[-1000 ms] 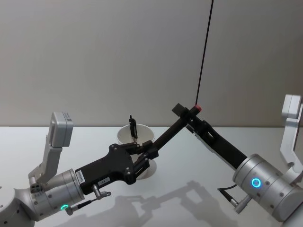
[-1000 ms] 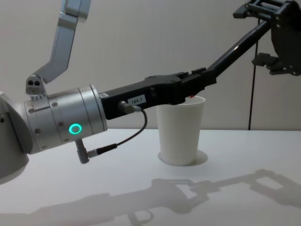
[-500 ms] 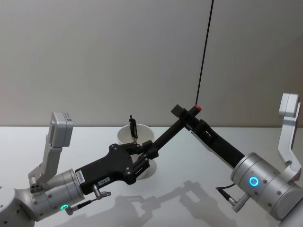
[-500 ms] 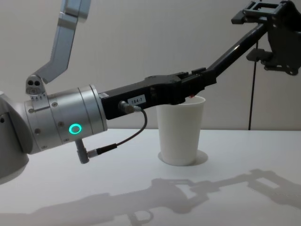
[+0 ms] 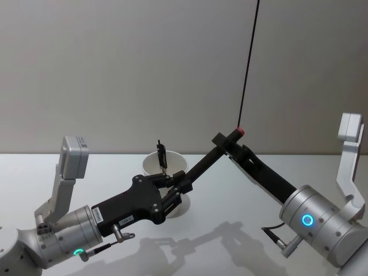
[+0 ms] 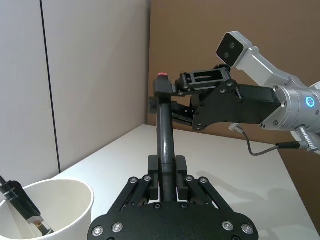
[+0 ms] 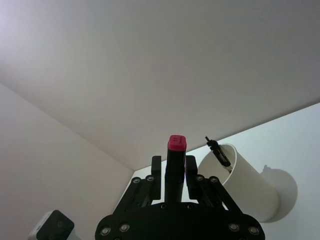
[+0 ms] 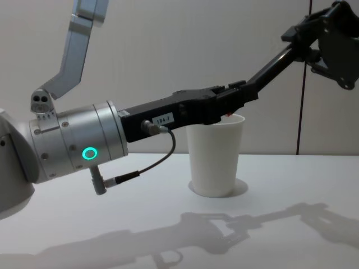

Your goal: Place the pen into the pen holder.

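My left gripper [image 5: 179, 185] and right gripper [image 5: 225, 141] both clench the black pen [image 5: 202, 164], stiff, light, slick, held at its ends above the paper cup [image 8: 216, 157] standing mid-desk [image 8: 168, 224].

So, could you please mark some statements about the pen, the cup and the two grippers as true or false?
1. The left gripper has its jaws shut on the black pen. True.
2. The pen holder lies on its side. False: it stands upright on the table.
3. A second dark pen already leans inside the pen holder. True.
4. The red end of the held pen is down inside the pen holder. False: it is raised in the air at the right gripper, apart from the cup.
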Motion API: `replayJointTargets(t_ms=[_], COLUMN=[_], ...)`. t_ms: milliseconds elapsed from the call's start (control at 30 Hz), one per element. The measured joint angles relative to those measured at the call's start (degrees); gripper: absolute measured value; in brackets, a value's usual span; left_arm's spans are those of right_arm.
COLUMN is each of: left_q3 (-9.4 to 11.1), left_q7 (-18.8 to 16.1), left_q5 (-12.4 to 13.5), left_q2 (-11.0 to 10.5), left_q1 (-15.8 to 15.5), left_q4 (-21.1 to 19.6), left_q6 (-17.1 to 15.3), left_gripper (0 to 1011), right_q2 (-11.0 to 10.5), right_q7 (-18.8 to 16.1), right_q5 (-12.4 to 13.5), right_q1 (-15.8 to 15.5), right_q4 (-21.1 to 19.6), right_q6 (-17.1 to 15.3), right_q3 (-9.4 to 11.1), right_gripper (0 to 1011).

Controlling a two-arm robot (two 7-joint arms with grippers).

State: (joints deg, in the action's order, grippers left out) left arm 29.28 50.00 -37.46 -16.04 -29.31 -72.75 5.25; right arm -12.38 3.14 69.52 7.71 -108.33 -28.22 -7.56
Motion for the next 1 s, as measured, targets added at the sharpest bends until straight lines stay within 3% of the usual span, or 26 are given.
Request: replayJointTargets(t_ms=[167,400,1000], left_q3=[0.0,0.0,0.0], left_q7=[0.0,0.0,0.0], left_q5=[0.0,0.0,0.0], left_q2=[0.0,0.0,0.0], left_q1=[0.0,0.0,0.0], left_q4=[0.0,0.0,0.0], left_q6=[0.0,0.0,0.0], left_gripper=[202,264,822], right_q2=[0.0,0.0,-0.01], right_q7=[0.02,0.08,0.08], right_q5=[0.01,0.01,0.0], right_q1=[0.03,0.07,0.07], right_q4=[0.0,0.0,-0.01], right_q6=[0.0,-0.01,-0.01], right_q3=[-0.04,-0.07,-0.07], right_gripper=[198,198,198])
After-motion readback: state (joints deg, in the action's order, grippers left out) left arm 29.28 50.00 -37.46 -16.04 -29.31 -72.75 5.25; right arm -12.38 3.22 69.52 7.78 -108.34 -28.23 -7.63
